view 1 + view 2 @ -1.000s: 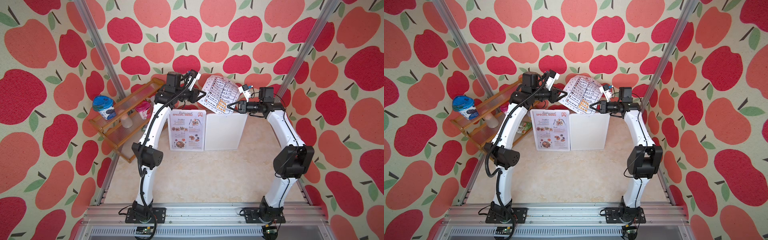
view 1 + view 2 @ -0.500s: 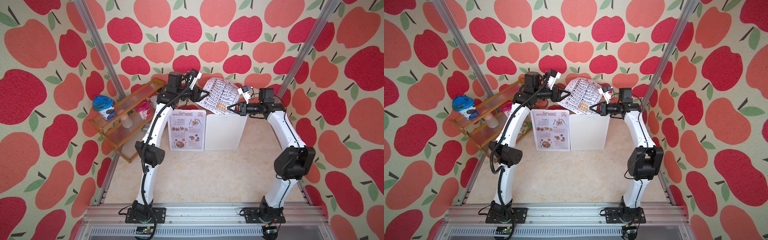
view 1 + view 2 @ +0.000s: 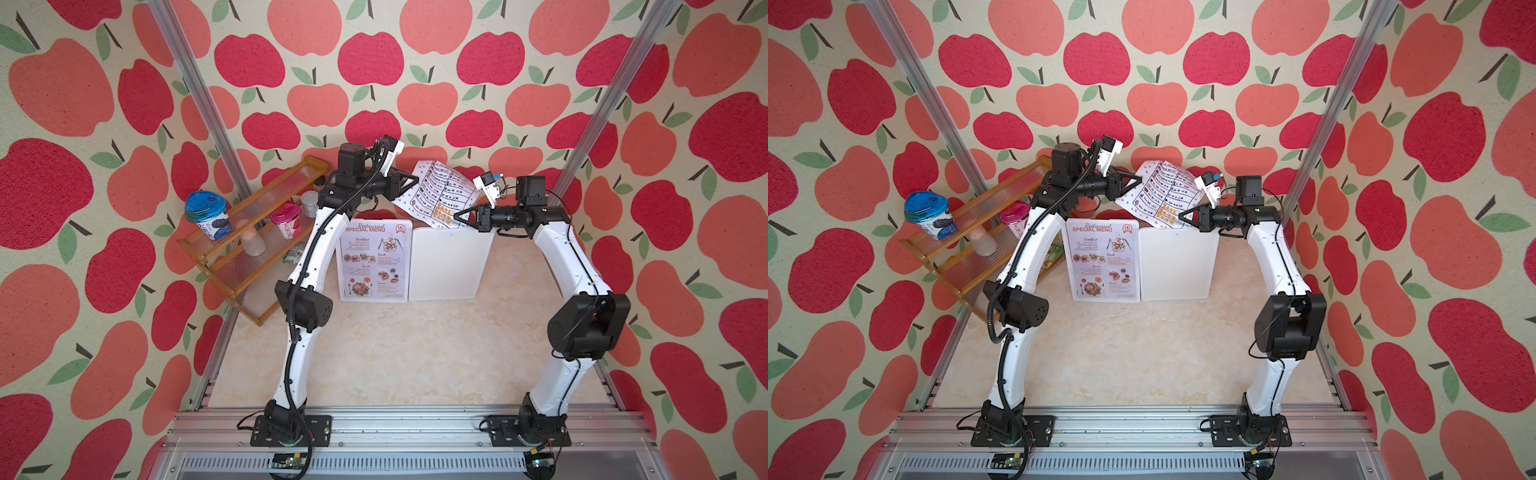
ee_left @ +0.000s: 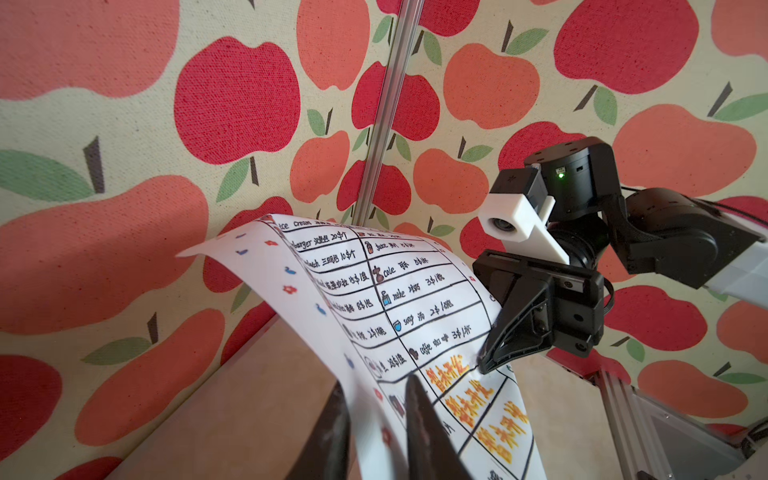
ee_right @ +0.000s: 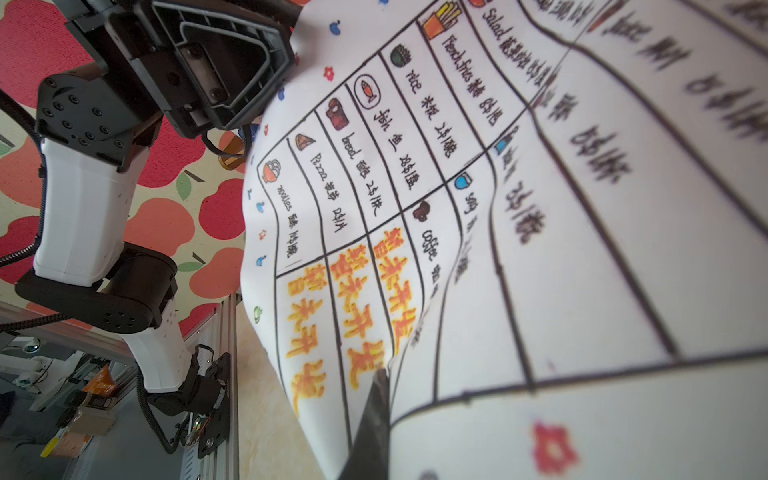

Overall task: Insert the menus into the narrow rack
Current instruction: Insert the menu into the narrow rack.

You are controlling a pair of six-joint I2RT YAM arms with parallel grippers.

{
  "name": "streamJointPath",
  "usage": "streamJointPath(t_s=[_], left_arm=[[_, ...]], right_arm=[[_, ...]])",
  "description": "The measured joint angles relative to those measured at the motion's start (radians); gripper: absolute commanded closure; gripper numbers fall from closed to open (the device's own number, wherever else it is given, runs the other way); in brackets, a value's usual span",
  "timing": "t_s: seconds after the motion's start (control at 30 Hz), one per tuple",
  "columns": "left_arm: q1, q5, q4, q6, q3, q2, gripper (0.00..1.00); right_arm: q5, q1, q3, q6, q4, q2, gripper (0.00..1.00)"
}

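- The left fingers (image 4: 426, 436) straddle one side edge of the table menu (image 3: 442, 193), and the paper runs between them. A sliver of gap shows, so I cannot tell whether they pinch the sheet or only bracket it.
- The table menu hangs in the air between the two sets of fingers. It is bowed up in the middle, with its orange lettering at the end nearest the right fingers.
- The right fingers (image 3: 467, 216) are clenched on the sheet's lower edge, just beside the orange text, and carry it.
- Below both sets of fingers, the photo menu (image 3: 376, 259) and a white panel (image 3: 451, 266) sit side by side and touching on the bench (image 3: 415, 353). The photo menu is under the left fingers and the panel under the right. No slot shows, so I cannot tell whether the panel is the rack.
- The step in hand looks like taking a two-sided hold on the limp table menu before feeding it in.
- The next move calls for a sure left pinch. After that the paper should be drawn taut and its leading edge squared to the narrow opening, since a slack sheet would likely buckle at the mouth.
- A second ago the left fingers were already at the sheet's edge, and they have since moved only slightly.
- The right fingers, the table menu, the photo menu and the panel sit about where they were.
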Motion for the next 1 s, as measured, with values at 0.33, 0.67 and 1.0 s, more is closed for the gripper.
streamJointPath(t_s=[0.33, 0.67, 1.0], left_arm=[[-0.001, 0.007, -0.017, 0.018, 0.005, 0.003, 1.00], [-0.007, 0.001, -0.043, 0.078, 0.005, 0.003, 1.00], [-0.029, -0.021, -0.077, 0.124, 0.005, 0.001, 1.00]], right_arm=[[0.024, 0.005, 0.002, -0.022, 0.004, 0.000, 0.99], [0.028, 0.005, 0.006, -0.014, 0.024, 0.002, 0.72], [0.038, 0.005, 0.055, 0.006, 0.022, 0.035, 0.58]])
